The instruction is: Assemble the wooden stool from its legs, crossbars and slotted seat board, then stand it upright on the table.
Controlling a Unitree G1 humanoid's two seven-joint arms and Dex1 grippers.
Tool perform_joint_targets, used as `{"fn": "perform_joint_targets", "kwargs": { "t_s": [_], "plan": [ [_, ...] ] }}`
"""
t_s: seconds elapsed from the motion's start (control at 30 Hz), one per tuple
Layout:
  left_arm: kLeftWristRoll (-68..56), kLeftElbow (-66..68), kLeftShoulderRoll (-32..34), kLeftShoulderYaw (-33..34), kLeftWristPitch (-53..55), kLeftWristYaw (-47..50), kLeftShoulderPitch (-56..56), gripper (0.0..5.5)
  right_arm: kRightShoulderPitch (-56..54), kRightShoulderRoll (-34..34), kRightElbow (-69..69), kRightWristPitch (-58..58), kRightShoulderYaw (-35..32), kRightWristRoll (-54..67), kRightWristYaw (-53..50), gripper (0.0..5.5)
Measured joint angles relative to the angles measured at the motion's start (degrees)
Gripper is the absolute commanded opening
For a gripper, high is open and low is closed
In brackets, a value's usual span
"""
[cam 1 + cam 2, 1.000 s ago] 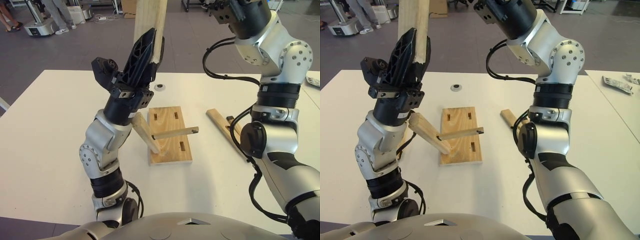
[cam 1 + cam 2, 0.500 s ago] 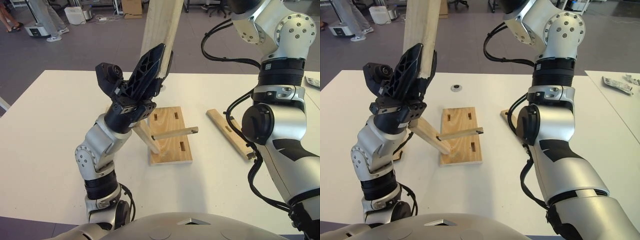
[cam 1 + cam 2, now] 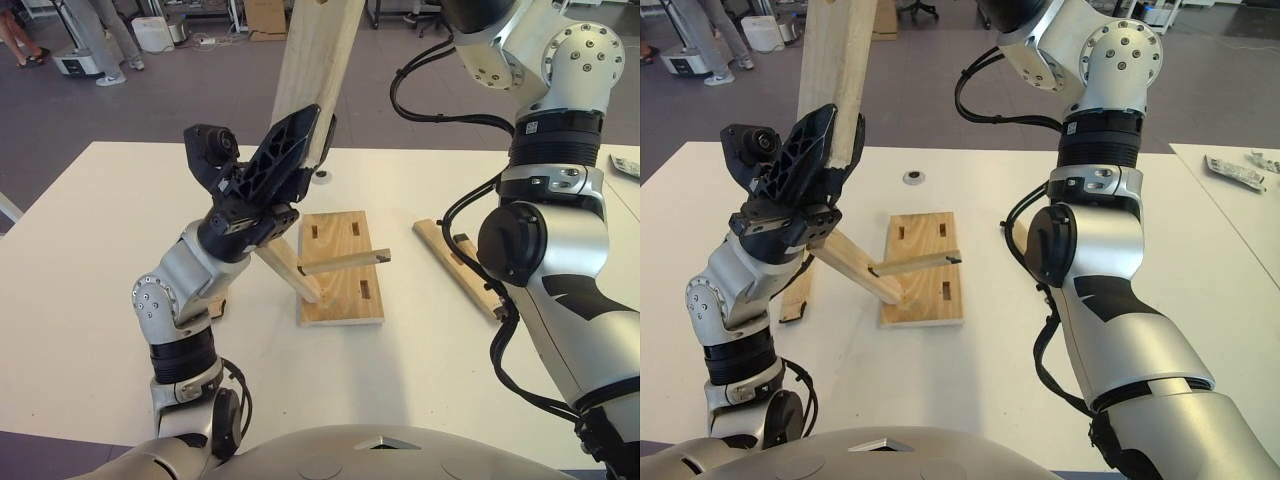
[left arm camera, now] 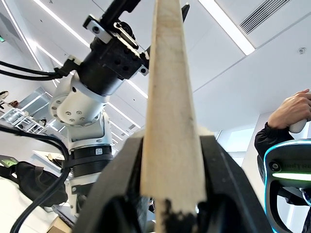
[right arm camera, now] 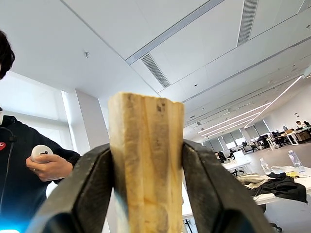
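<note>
White table [image 3: 90,230], left claw [image 3: 318,120] clamped tight on long wooden leg [image 3: 322,50], right claw [image 5: 146,155] closed around its top end

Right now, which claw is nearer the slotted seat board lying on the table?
Left. The left claw clamps a long wooden piece well above the seat board, over its left rear corner. The right claw holds that piece's upper end, far higher above the table.
</note>
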Motion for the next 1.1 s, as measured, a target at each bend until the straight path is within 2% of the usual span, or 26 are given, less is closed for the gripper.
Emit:
{"fn": "perform_joint_targets", "kwargs": {
  "t_s": [0.17, 0.2, 0.43, 0.47, 0.57, 0.63, 0.7, 0.8, 0.87, 1.0, 1.1],
  "plan": [
    [-0.01, -1.43, -1.71, 0.19, -1.26, 1.78, 0.3, 1.02, 0.04, 0.52, -2.32, 0.37, -1.21, -0.09, -1.62, 2.1],
    [-0.01, -2.33, -3.08, 0.63, -2.24, 3.61, 0.14, 1.39, 0.06, 0.56, -2.69, 0.04, -1.73, -0.1, -2.39, 2.09],
    [0.06, -3.05, -3.52, 5.43, -6.57, 10.12, -2.97, 2.43, 0.11, 0.73, -4.18, -0.8, -3.47, -0.01, -4.58, 2.09],
    [0.06, -2.66, -1.88, 7.18, -6.34, 9.91, -4.44, 2.61, 0.1, 0.73, -4.18, -1.14, -3.72, -0.02, -5.05, 2.09],
    [0.18, -0.31, 4.4, 12.48, -5.56, 8.22, -7.85, 2.63, 0.03, 0.67, -4.07, -1.54, -4.26, -0.03, -6.28, 2.09],
    [0.33, 1.24, 12.54, 15.76, -4.9, 7.47, -11.05, 2.63, -0.32, 0.21, -3.72, -4.74, -5.74, -0.57, -9.14, 2.09],
    [8.79, 0.4, 21.69, 16.7, -7.15, 7.16, -12.88, 2.63, -1.39, -0.22, -4.9, -10.4, -6.15, -3.91, -14.26, 2.09],
    [25.86, -1.74, 27.53, 13.71, -11.47, 2.2, -12.83, 2.63, -1.57, -0.06, -9.84, -15.4, -2.84, -10.45, -17.97, 2.09],
    [38.24, -3.01, 30.69, 9.46, -15.69, -2.28, -12.53, 2.63, -1.47, 0.37, -12.95, -18.01, -0.21, -14.63, -20.04, 2.09],
    [63.2, -2.98, 35.22, -7.16, -25.17, -15.41, -13.36, 2.63, 0.45, 4.51, -20.08, -22.98, 6.21, -22.45, -24.94, 2.09],
    [64.27, -1.89, 35.14, -8.87, -26.09, -20.99, -14.98, 2.63, 0.81, 5.1, -21.47, -23.05, 7.41, -23.31, -24.95, 2.08]
  ]
}}
